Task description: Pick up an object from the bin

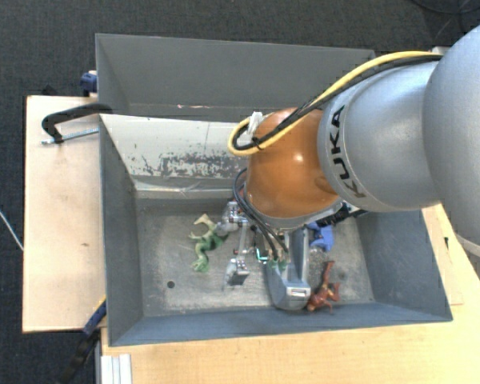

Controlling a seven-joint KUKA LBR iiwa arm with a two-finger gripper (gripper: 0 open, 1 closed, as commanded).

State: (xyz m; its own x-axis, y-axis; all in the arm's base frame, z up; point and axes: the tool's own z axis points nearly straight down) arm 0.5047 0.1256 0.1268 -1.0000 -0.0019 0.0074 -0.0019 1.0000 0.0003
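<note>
My gripper (240, 269) reaches down from under the orange wrist cover to the middle of the bin floor. Its metal parts are close to the floor, and much of it is hidden by the cover. A green toy figure (205, 243) lies just to its left, close by but apart from it. To the right, my gripper's long grey-blue housing reaches toward the front wall. A small red-brown toy figure (326, 291) lies beside that housing's right side.
A blue item (323, 238) peeks out from under the arm at the right of the floor. The arm and its cover hide the back right part of the bin. Bare floor lies at the front left.
</note>
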